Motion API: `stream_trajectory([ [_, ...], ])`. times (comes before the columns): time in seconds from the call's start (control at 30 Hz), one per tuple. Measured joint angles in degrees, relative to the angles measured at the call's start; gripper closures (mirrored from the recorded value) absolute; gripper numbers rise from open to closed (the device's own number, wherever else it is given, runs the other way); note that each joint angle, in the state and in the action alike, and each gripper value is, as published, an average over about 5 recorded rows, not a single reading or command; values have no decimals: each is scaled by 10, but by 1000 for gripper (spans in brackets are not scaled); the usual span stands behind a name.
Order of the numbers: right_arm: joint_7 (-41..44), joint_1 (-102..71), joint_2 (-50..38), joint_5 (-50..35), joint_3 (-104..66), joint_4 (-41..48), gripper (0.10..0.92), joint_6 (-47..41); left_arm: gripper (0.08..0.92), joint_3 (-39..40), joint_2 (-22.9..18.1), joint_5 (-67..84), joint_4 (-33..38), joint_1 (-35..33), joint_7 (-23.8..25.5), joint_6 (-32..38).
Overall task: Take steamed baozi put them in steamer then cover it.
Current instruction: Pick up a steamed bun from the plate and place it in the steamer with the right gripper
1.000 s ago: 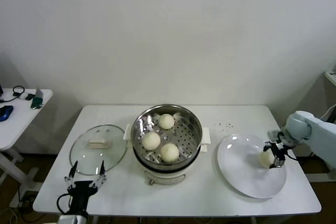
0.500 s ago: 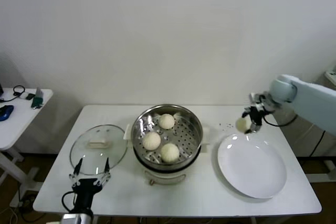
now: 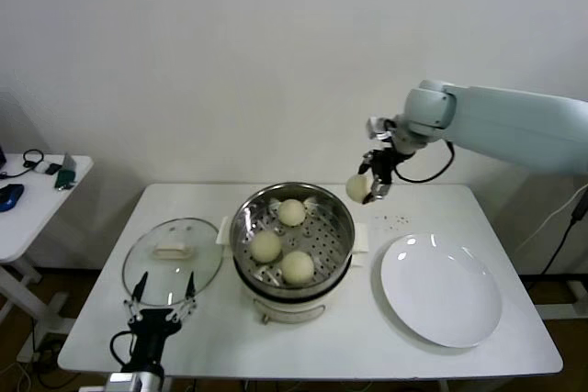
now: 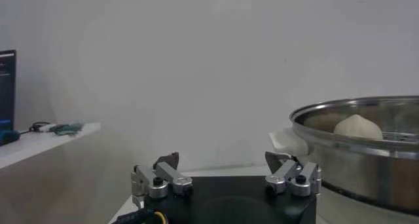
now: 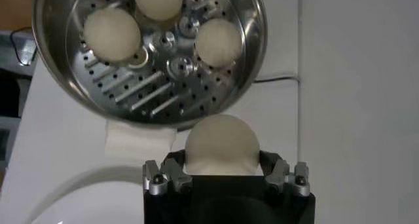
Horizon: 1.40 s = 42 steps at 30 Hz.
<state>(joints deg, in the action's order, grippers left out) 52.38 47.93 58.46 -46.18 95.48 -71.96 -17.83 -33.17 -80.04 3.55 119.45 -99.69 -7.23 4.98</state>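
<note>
**Fourth bun in transit to steamer**

Change since a second ago: the right gripper has lifted the last bun off the plate and carried it up and across; the plate is now bare. The left gripper has crept slightly toward the lid.

Right gripper: clamped on the bun, held in the air just beyond the steamer's far right rim, well above the table. In the right wrist view the bun sits between the fingers with the basket ahead of it.

Steamer: three buns inside; the right side of the basket floor looks free.

Key relation: the steamer lies to the left of the held bun, toward the robot and below it. Judged next: a short shift over the rim, then down onto the free patch.

Left gripper: fingers spread, empty, held well up at the near table edge just before the lid, which lies flat beside the steamer. It is the nearer arm for covering.
</note>
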Motion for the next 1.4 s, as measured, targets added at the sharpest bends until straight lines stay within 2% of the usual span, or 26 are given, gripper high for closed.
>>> stream_trajectory([
  [0.33, -26, 9, 71, -47, 35, -22, 296, -22, 177, -1, 4, 5, 0, -1, 0, 1],
  [1.03, -43, -46, 111, -29, 60, -24, 292, -32, 177, -4, 9, 7, -9, 7, 0, 0],
  [1.3, -42, -50, 109, -27, 54, -26, 209, -35, 177, -7, 11, 10, -11, 6, 0, 0],
  [1.4, -39, -48, 105, -27, 49, -29, 203, -35, 177, -8, 13, 11, -10, 7, 0, 0],
])
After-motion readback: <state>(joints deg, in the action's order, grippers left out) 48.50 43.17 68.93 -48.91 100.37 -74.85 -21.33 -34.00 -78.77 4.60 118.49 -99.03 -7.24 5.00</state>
